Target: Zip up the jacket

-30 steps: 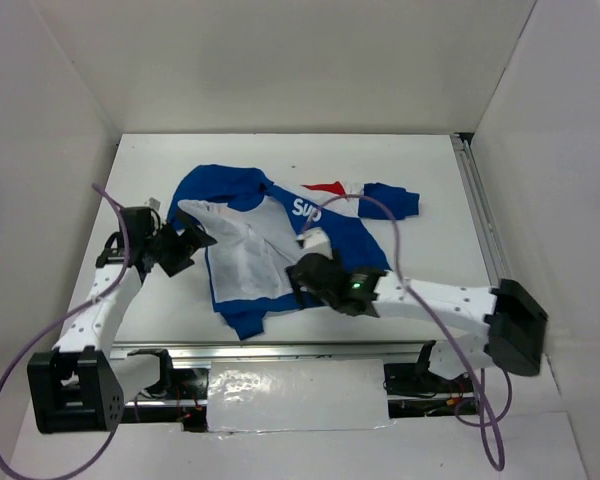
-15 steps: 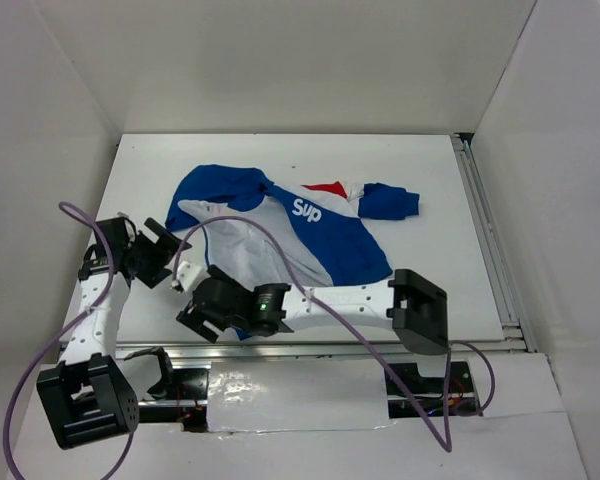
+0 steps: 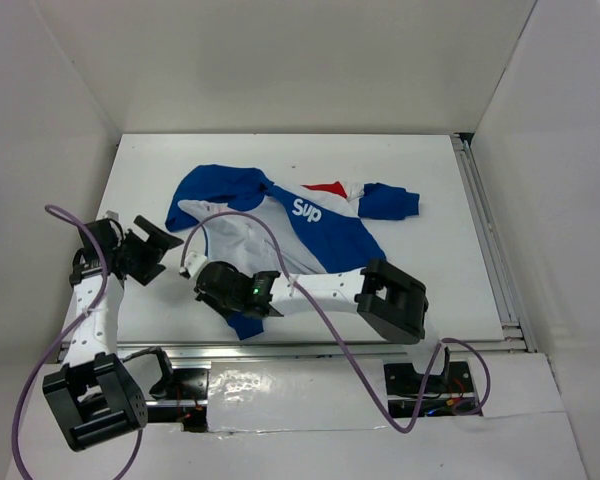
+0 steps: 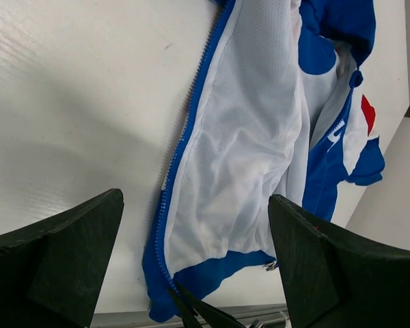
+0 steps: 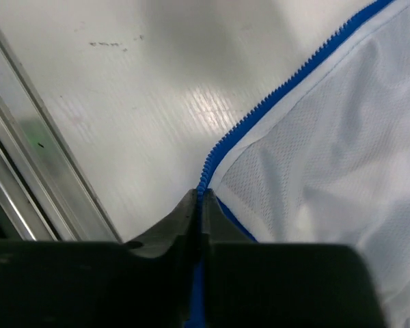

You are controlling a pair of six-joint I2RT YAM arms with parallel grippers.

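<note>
The jacket [image 3: 325, 235] lies on the white table, royal blue with a red and white chest panel and white lettering, its front flap turned over so the white mesh lining [image 4: 246, 137] faces up. A blue zipper edge [image 5: 280, 89] runs down the flap's left side. My right gripper [image 5: 200, 197] is shut on that zipper edge at the lower hem corner; from above, this right gripper [image 3: 202, 284] sits at the jacket's near left corner. My left gripper [image 3: 158, 250] stands wide open left of the flap, nothing between its fingers [image 4: 61, 253].
An aluminium rail [image 3: 320, 347] runs along the table's near edge, close under the right gripper, and shows as the rail [image 5: 27, 171] in the right wrist view. Another rail [image 3: 485, 230] borders the right side. White walls enclose the table. Purple cables [image 3: 230, 225] loop over the jacket.
My right arm swung left across the jacket to its near left hem corner and shut on the zipper edge. My left arm drew back to the left, still open.
</note>
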